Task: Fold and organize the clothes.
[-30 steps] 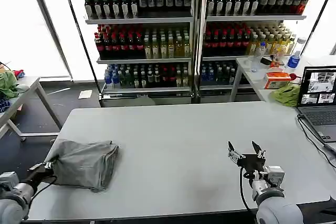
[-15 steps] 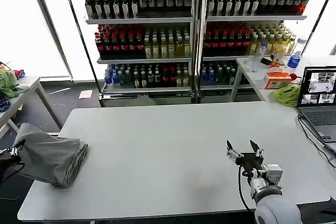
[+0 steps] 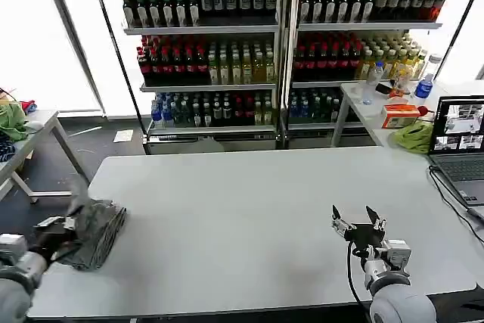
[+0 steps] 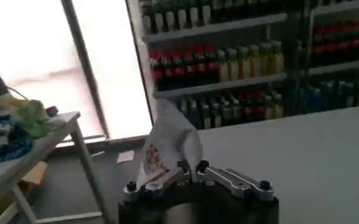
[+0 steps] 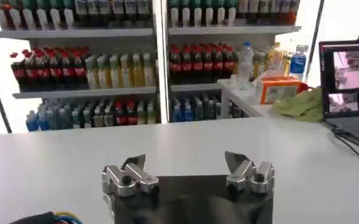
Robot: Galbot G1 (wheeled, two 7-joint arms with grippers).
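Left gripper (image 3: 66,226) at the table's (image 3: 249,209) left edge, clenched on the folded grey shirt (image 3: 94,232), right gripper (image 3: 358,225) released, hovering low over the table's near right side

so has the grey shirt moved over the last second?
Yes. The shirt, pinched in the left gripper, was dragged left, from inside the table to its left edge. Right gripper idle, open.

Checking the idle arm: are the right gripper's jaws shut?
No, the right gripper hovers over the bare table with its jaws spread apart.
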